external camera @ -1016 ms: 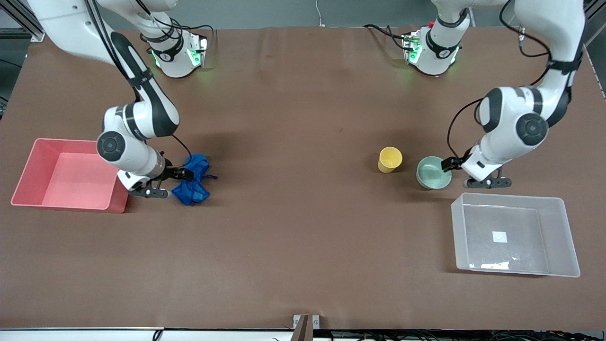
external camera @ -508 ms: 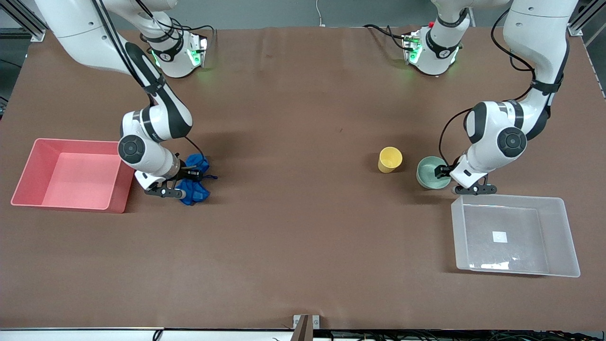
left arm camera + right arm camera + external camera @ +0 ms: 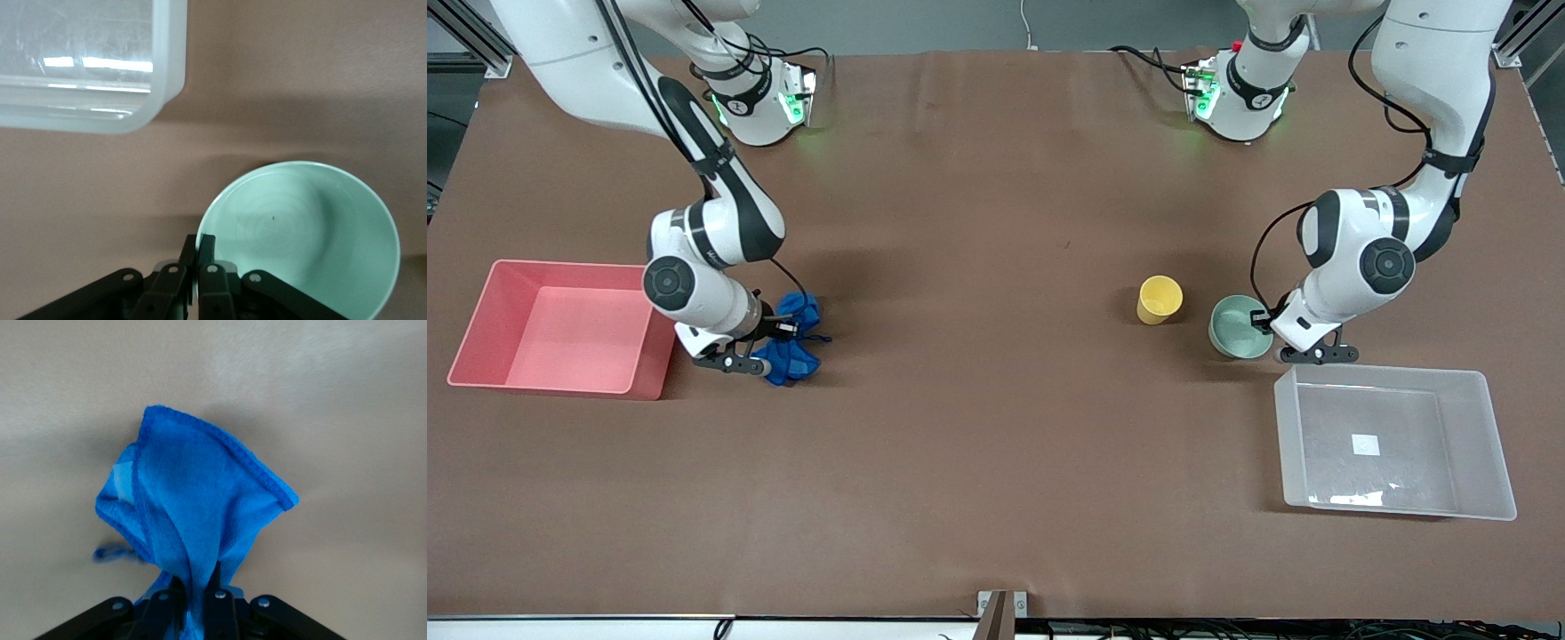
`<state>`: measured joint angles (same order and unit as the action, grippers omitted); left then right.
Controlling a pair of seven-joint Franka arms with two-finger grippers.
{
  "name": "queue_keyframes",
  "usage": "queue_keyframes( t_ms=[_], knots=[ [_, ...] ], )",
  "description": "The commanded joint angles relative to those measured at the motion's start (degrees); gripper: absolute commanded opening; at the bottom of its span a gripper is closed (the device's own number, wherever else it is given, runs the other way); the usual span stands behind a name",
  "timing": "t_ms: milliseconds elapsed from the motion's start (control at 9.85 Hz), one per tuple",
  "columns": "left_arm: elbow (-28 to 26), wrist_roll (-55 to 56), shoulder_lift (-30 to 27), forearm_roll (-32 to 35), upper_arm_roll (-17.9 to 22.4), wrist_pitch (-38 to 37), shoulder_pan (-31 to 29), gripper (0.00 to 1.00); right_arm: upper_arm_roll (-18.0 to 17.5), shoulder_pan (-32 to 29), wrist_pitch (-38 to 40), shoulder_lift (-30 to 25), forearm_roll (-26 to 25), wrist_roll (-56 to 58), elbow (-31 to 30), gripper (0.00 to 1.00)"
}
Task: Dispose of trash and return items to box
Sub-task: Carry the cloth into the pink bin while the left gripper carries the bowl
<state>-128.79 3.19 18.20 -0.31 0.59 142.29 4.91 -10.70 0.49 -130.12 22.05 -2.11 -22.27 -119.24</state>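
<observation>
The blue cloth rag (image 3: 793, 342) lies bunched on the table beside the pink bin. My right gripper (image 3: 775, 336) is shut on the rag (image 3: 193, 513), its fingers pinching a fold of it. The mint-green bowl (image 3: 1238, 325) stands upright on the table beside the yellow cup (image 3: 1160, 300). My left gripper (image 3: 1263, 322) is shut on the bowl's rim (image 3: 207, 230), one finger inside and one outside. The clear box (image 3: 1394, 440) with a white label stands nearer to the front camera than the bowl; its corner shows in the left wrist view (image 3: 167, 87).
A pink rectangular bin (image 3: 480, 329) stands at the right arm's end of the table, close to the right gripper. Brown table surface stretches between the rag and the cup.
Both grippers came down and closed: the right one on the rag, bunching it smaller, the left one on the bowl's rim. In the last half second little moved.
</observation>
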Motion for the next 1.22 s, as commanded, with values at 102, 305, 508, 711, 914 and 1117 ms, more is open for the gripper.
queue_keyframes(
  t_ms=[102,305,508,711,914,1117],
  knots=[
    [0.9,-1.0,-11.5,-0.3,0.2,-13.7,-0.3,0.0,0.2,-2.2,23.1,-5.0,-0.7,0.0,15.7,0.01],
    [10.7,-1.1,-12.5,-0.7,0.6,-24.6,-0.6,0.0,7.0,-3.1,29.9,-9.4,-0.9,12.1,20.7,0.01],
    [22.6,-2.7,-4.5,-0.9,3.3,-25.0,-1.0,0.0,18.4,-3.2,30.9,-10.4,-0.9,31.7,22.1,0.01],
    [34.3,-3.8,5.0,-2.2,6.3,-25.0,-1.1,0.0,26.8,-3.6,26.7,-9.6,-2.7,45.1,20.9,0.01],
    [41.0,-8.6,10.3,-6.6,10.4,-25.1,-1.1,0.0,31.4,-4.4,13.4,-8.2,-2.4,52.6,12.3,0.01],
    [48.1,-10.8,17.8,-9.8,13.5,-25.0,-1.6,0.0,31.5,-4.4,2.6,-7.0,1.3,52.4,3.1,0.0]
  ],
)
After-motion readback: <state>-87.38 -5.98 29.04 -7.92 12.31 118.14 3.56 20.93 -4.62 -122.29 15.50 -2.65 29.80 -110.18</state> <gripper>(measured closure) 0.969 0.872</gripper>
